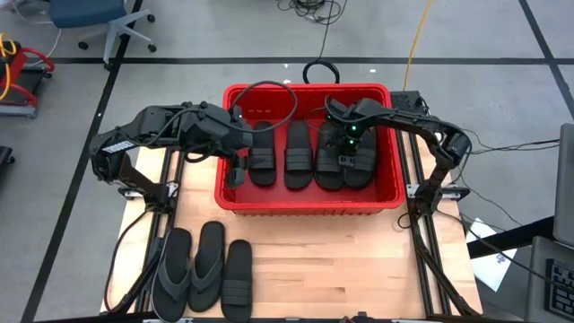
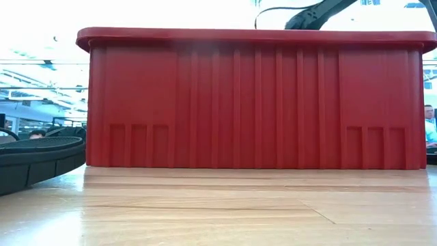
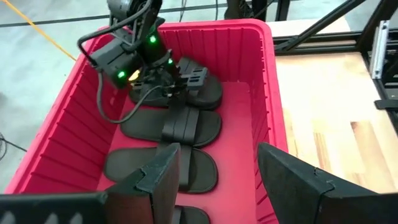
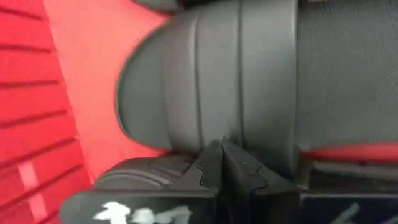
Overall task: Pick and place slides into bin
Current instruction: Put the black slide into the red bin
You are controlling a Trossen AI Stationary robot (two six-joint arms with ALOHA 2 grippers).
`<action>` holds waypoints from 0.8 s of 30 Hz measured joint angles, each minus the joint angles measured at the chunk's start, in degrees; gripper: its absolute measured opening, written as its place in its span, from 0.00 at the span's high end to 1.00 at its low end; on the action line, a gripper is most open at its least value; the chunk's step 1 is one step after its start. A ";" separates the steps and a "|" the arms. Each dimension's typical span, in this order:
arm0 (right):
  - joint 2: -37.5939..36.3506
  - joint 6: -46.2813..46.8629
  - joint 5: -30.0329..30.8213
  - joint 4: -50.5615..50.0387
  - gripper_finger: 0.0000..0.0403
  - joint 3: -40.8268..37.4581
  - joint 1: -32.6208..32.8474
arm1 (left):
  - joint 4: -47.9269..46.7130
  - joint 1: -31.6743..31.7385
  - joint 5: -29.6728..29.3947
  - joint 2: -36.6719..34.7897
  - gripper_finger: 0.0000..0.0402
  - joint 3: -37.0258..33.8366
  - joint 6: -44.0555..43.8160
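**Mia:** Sitting inside the red bin (image 1: 309, 199) were black slides, side by side. I counted four of them. One lay near the left wall (image 1: 262, 154), one was in the middle (image 1: 298, 154), and more were on the right (image 1: 328, 166).

**Ben:** Where was the bin?

**Mia:** It stood on the far half of the wooden table (image 1: 359, 260). From table height its tall red wall (image 2: 252, 102) filled nearly the whole view.

**Ben:** Were any slides left outside?

**Mia:** Yes, three. They lay in a row at the near left corner of the table. Two were flip-flops (image 1: 172, 269), touching each other, and one was a black slide with a wide strap (image 1: 238, 278), just beside them.

**Ben:** What did the right gripper (image 1: 348, 160) do?

**Mia:** It was down in the bin, over the slides on the right. Its fingers (image 4: 214, 165) were pressed tight together, with nothing between them. The strap of a slide (image 4: 249, 81) was right in front of the tips.

**Ben:** And the left gripper (image 1: 236, 170)?

**Mia:** It hung over the left end of the bin, just inside the wall. Its fingers (image 3: 163, 177) stood apart and held nothing. The slides lay below it.

**Ben:** Anything else around?

**Mia:** A black loop handle (image 1: 319, 72) stuck out behind the bin. A blue office chair (image 1: 90, 18) stood on the floor, far off to the left.
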 joint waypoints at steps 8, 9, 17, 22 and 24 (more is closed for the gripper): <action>-4.08 -3.16 -1.45 -4.27 1.00 -0.12 -0.44 | 0.04 0.11 -0.51 0.00 0.47 0.00 0.30; -4.30 -2.63 -1.28 -3.91 1.00 -0.12 -0.40 | 0.04 0.13 -0.53 0.00 0.47 0.00 0.55; -11.02 0.85 -6.86 3.42 1.00 -0.17 0.35 | -0.06 0.13 -0.58 0.00 0.47 0.00 0.81; -20.72 11.03 -20.43 15.01 1.00 -0.17 3.10 | -2.09 -0.20 -0.74 0.00 0.47 0.02 0.44; -25.29 15.73 -22.70 21.97 1.00 -0.17 5.38 | -3.86 -1.07 0.87 0.00 0.48 0.02 1.94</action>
